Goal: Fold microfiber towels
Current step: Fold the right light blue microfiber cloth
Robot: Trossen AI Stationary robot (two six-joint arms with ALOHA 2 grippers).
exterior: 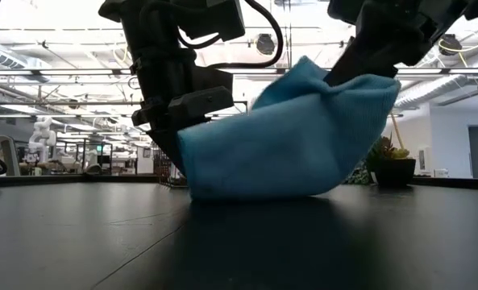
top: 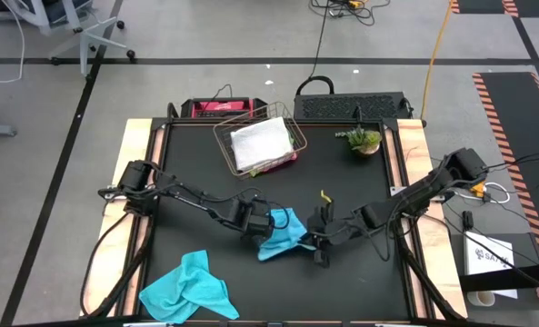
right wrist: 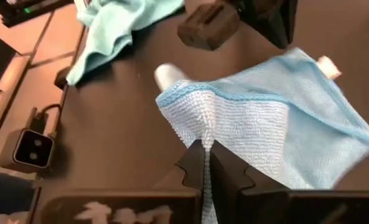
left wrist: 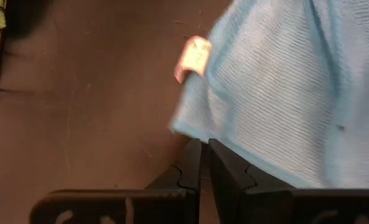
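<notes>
A turquoise blue towel (top: 283, 234) is held up between my two grippers at the table's middle, and its lower part rests on the table (exterior: 255, 193). My left gripper (top: 267, 221) is shut on the towel's left side. My right gripper (top: 313, 238) is shut on its right side. A second turquoise towel (top: 187, 289) lies crumpled at the near left, and it also shows in the right wrist view (right wrist: 109, 25). A light grey towel (top: 258, 141) lies on top in the copper wire basket (top: 287, 123), with a pink and a green cloth under it. My left gripper pinches the towel's hemmed edge (left wrist: 193, 134) between its two fingers, near the corner with the small label (left wrist: 193, 56). That side stands up off the table (exterior: 192, 153). My right gripper pinches a gathered fold of the towel (right wrist: 206, 134) between its two fingers; cloth runs on down between them. It holds that side higher (exterior: 335, 76), slanting down from the right. The towel sags between the grippers, its bottom on the table.
The wire basket stands at the far middle. A small potted plant (top: 364, 141) stands at the far right. A dark keyboard-like box (top: 351, 106) and a red device (top: 216, 107) lie beyond the far edge. The black tabletop (top: 360, 282) is bare at the near right.
</notes>
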